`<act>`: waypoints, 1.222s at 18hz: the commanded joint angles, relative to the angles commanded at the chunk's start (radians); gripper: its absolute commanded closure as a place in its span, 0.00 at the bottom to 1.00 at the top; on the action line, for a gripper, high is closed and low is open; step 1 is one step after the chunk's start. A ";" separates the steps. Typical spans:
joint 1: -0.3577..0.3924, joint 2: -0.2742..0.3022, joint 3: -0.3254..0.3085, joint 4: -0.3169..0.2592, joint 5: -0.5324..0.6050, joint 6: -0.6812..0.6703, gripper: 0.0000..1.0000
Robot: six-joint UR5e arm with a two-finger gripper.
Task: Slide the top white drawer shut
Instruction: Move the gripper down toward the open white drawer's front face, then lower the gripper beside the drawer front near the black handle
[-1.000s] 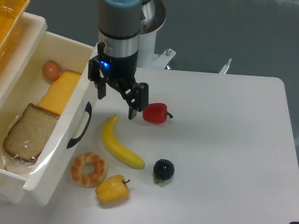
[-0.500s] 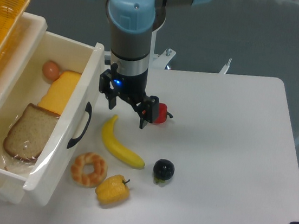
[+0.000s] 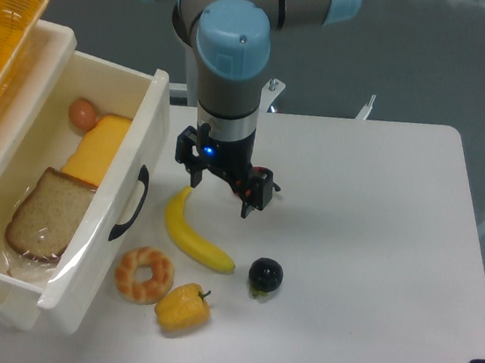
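The top white drawer (image 3: 132, 146) stands pulled out at the left, its curved black handle (image 3: 132, 203) facing right. Inside lie a bread slice, a yellow cheese block and a brown egg. My gripper (image 3: 221, 197) hangs over the table to the right of the drawer front, fingers pointing down and spread apart, holding nothing. It is apart from the drawer, high above the table. The lower drawer is hidden.
A red pepper (image 3: 265, 180) is mostly hidden behind the gripper. A donut (image 3: 144, 274), a yellow pepper (image 3: 183, 308) and a dark round fruit (image 3: 265, 276) lie on the white table (image 3: 367, 250). A yellow wicker basket (image 3: 1, 46) sits at the top left.
The gripper has moved to the right and slightly toward the front, away from the drawer front, and now covers most of the red pepper. The drawer has not moved.
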State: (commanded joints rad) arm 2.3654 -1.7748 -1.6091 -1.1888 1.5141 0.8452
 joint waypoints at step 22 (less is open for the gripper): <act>-0.008 -0.123 0.002 0.015 -0.006 -0.259 0.00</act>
State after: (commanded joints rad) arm 2.3577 -1.8975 -1.6076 -1.1735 1.5079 0.5860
